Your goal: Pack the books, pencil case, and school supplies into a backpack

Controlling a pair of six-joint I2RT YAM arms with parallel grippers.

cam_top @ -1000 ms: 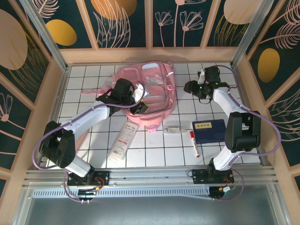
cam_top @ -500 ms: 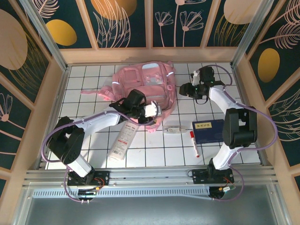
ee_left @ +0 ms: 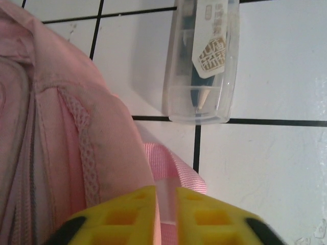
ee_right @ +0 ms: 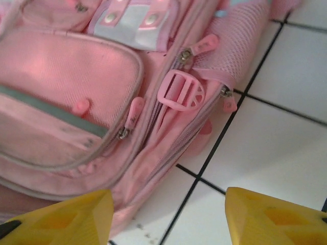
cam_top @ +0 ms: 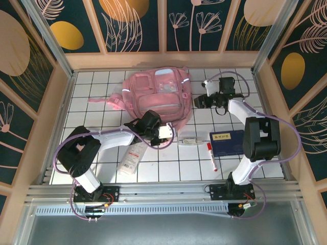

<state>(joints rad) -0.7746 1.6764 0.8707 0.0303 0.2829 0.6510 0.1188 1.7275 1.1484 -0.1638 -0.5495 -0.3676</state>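
Note:
The pink backpack lies flat at the back middle of the tiled table. My left gripper is at its near right corner, nearly shut above a pink webbing loop of the backpack. Just beyond that loop lies a small clear pencil case, a pencil tip visible inside; it is also on the tiles. My right gripper stands open at the backpack's right side, its yellow fingertips apart over the zip pockets and the tile. The navy book and a red-capped marker lie at the near right.
A long white flat item with red print lies at the near left, under the left arm. Wooden walls close the table at the back and sides. A pink strap trails left from the backpack.
My left gripper left the backpack's middle, came down to its near right corner and nearly shut above the webbing loop. My right gripper moved slightly left at the backpack's side.

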